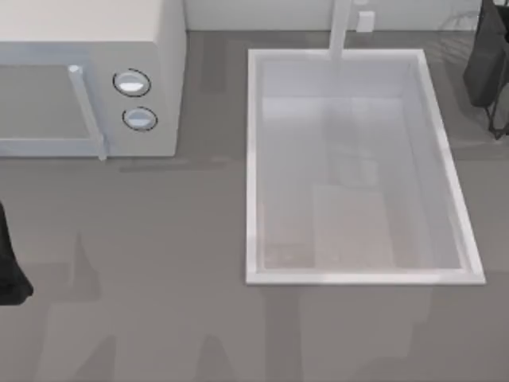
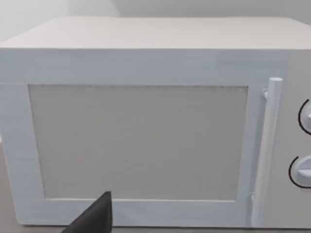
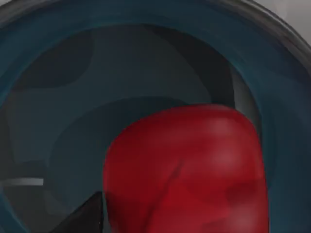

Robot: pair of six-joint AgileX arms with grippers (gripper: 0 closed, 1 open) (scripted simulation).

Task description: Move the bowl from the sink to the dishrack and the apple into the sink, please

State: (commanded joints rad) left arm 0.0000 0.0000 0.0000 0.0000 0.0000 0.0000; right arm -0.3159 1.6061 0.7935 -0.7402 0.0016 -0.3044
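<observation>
The white sink [image 1: 253,159] lies right of centre in the top view, its basin bare, with the faucet post [image 1: 340,32] at its far rim. In the right wrist view the blue-teal bowl [image 3: 146,63] is seen from close above, and the red apple [image 3: 194,170] sits large in front of its inside. One dark finger [image 3: 87,216] shows beside the apple; I cannot tell whether the apple is gripped or resting in the bowl. My right arm [image 1: 487,64] is out of the top view; the thin dark wires at the far right edge may be the dishrack. My left arm [image 1: 9,270] is parked at the left edge.
A white microwave [image 1: 87,32] with two round knobs [image 1: 132,83] stands at the back left. The left wrist view faces its door [image 2: 141,141] and handle [image 2: 267,145], with a dark finger [image 2: 97,216] low in front. Grey counter [image 1: 159,263] spreads before the microwave and sink.
</observation>
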